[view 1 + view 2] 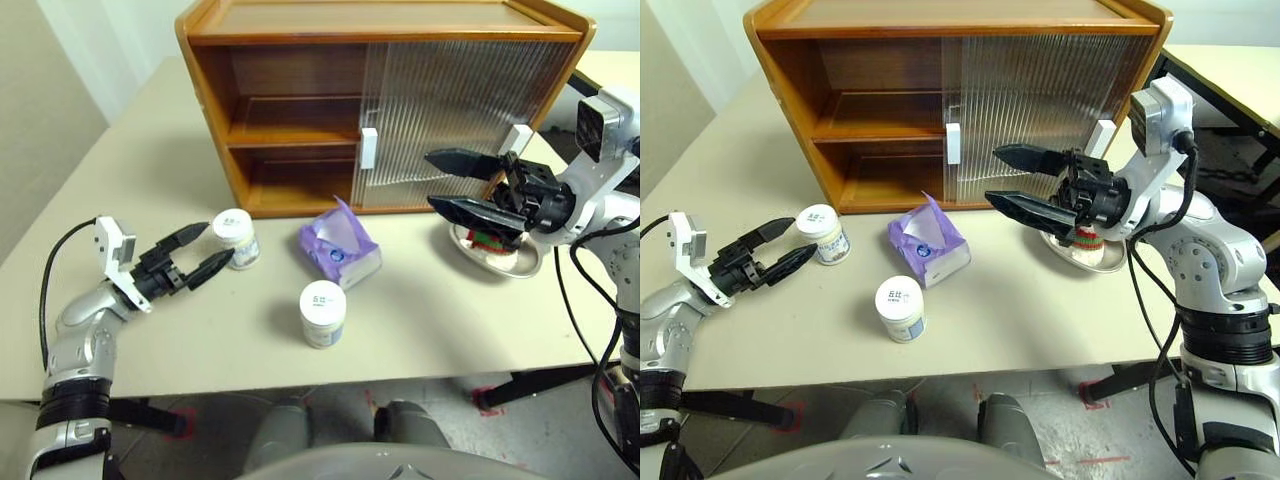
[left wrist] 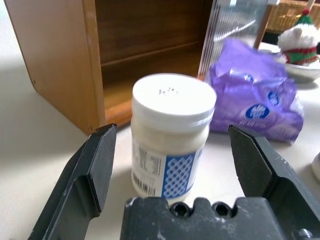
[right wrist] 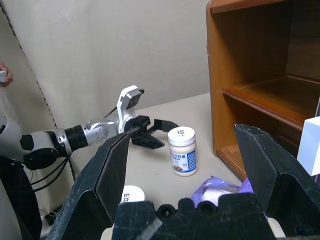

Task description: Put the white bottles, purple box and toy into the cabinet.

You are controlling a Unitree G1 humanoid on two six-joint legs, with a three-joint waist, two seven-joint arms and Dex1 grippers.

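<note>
1. A pale beige table (image 1: 420, 330) fills most of the scene, its near edge running across the foreground. Below that edge lies a grey floor with red tape marks (image 1: 485, 400).
2. An off-white wall stands behind the table's left side.
3. The cabinet (image 1: 300, 110), orange-brown wood, stands at the back of the table. Its left half is open, showing one inner shelf. Ribbed translucent doors (image 1: 450, 110) cover the right half.
4. One white bottle (image 1: 236, 238) stands upright near the cabinet's open front. The left gripper (image 1: 205, 250) sits level at it, jaws wide, one finger on either side and not gripping.
5. The second white bottle (image 1: 323, 313) stands nearer the table's front edge, apart from the first.
6. The purple box (image 1: 340, 246) lies behind the second bottle, just in front of the doors.
7. The toy (image 2: 300, 42) sits in a shallow steel dish (image 1: 520, 262) on the right.
8. The right gripper (image 1: 445, 182) hangs above the dish, jaws wide and holding nothing.
</note>
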